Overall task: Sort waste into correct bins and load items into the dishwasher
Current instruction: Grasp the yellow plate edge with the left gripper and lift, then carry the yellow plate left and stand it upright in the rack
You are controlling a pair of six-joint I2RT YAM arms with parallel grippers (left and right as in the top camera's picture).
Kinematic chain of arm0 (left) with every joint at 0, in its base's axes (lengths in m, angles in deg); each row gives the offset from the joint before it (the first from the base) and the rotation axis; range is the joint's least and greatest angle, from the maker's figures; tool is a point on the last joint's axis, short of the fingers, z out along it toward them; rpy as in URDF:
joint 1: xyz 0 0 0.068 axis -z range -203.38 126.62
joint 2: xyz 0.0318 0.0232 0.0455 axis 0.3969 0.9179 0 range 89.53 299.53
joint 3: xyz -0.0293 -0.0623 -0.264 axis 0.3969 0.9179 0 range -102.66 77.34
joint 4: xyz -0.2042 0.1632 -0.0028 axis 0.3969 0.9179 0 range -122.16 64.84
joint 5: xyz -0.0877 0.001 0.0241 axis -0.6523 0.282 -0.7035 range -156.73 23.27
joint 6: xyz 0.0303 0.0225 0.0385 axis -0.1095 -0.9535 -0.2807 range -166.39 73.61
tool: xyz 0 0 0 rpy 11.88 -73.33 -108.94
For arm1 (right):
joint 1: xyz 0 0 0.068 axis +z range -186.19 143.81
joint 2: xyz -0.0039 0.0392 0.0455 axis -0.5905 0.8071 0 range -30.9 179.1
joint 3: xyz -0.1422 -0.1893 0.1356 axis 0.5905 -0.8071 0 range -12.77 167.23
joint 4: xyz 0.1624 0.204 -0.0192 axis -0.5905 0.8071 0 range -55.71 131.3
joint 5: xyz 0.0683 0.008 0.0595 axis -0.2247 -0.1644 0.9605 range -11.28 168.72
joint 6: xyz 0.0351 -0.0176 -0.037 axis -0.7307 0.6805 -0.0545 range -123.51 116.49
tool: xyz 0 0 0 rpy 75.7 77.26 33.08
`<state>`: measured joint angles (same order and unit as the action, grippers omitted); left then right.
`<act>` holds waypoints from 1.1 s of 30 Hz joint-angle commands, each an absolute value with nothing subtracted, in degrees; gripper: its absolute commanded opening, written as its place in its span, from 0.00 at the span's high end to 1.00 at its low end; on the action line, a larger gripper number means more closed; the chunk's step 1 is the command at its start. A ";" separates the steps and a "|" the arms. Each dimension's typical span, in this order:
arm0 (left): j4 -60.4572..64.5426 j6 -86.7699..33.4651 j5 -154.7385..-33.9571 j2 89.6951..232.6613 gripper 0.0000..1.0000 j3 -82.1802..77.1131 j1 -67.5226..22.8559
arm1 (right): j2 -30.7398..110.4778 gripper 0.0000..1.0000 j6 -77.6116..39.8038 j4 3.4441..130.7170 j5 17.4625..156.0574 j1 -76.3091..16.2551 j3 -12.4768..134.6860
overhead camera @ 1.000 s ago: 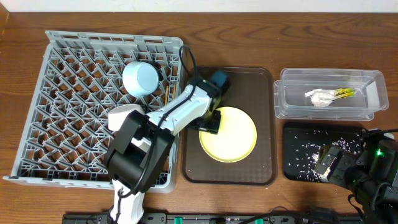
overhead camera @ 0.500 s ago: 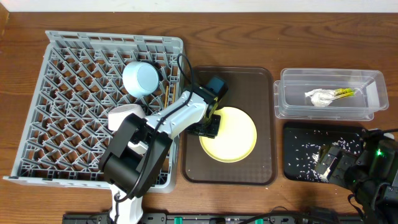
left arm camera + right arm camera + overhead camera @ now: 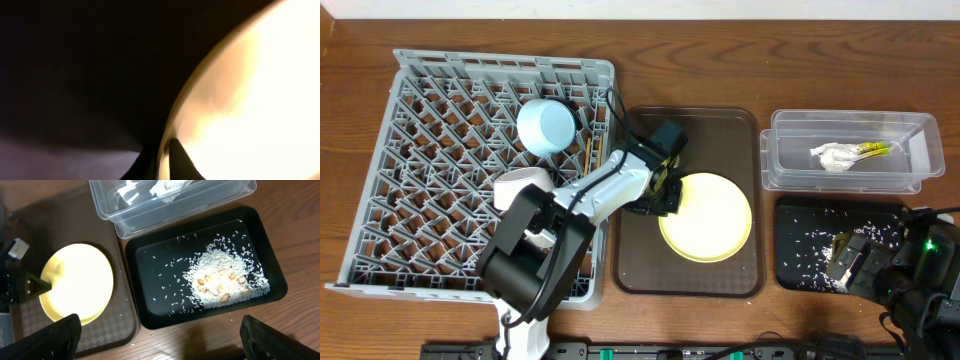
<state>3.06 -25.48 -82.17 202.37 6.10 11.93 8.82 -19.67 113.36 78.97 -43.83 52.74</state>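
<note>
The pale-yellow plate (image 3: 710, 220) lies on the brown serving tray (image 3: 640, 262). My left gripper (image 3: 665, 196) is shut on the plate's left rim; in the left wrist view the dark fingers (image 3: 180, 162) pinch the rim of the plate (image 3: 250, 95). My right gripper (image 3: 160, 340) stands open above the table's front edge by the black tray (image 3: 132, 285), nothing between its fingers. White crumbs (image 3: 220, 280) lie in that tray. The clear tub (image 3: 775, 165) holds the napkin (image 3: 832, 156) and the yellow-green wrapper (image 3: 872, 149). A light-blue bowl (image 3: 546, 126) sits upside down in the grey dish rack (image 3: 430, 180).
The dish rack fills the table's left side and the brown serving tray sits in the middle. The clear tub stands behind the black tray (image 3: 782, 245) on the right. My right arm (image 3: 920, 275) rests at the front right corner.
The left gripper's jaws have closed on the plate's rim, and the plate has slid to the right on the brown tray. The right arm has not moved.
</note>
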 commanded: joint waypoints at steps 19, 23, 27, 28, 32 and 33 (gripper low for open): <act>3.58 -24.89 -80.10 169.84 0.93 11.04 5.85 | 8.84 0.01 -20.19 113.47 79.01 -44.09 52.96; 7.82 -26.12 -69.63 162.02 0.93 11.04 1.92 | 8.84 0.01 -20.19 113.45 78.99 -44.09 52.96; 9.62 -28.65 -55.84 156.47 0.93 11.04 -2.17 | 8.84 0.01 -20.19 113.47 78.99 -44.09 52.96; 9.27 -28.83 -51.62 155.18 0.93 11.04 -2.89 | 8.84 0.01 -20.19 113.47 78.99 -44.09 52.96; 6.05 -30.07 -37.15 150.48 0.93 11.04 -3.70 | 8.84 0.01 -20.19 113.47 78.99 -44.09 52.96; 5.20 -31.03 -35.47 149.80 0.93 11.04 -3.70 | 8.84 0.01 -20.19 113.47 78.99 -44.09 52.96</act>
